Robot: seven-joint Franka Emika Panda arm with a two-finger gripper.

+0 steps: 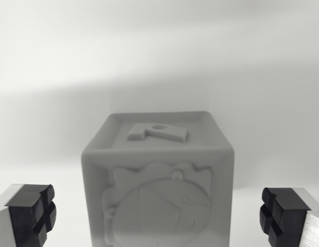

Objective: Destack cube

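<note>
A grey cube (158,175) fills the middle of the wrist view, with a raised rim, an embossed shape on its top face and a relief of a round animal on the side facing me. Its base runs off the bottom edge, so whatever it stands on is hidden. My gripper (158,216) is open. The left fingertip (32,212) and the right fingertip (283,215) sit at the bottom corners, either side of the cube with clear gaps, touching nothing.
A plain white surface and backdrop (159,51) lie behind the cube, with a soft shadow band across the middle. No other objects show.
</note>
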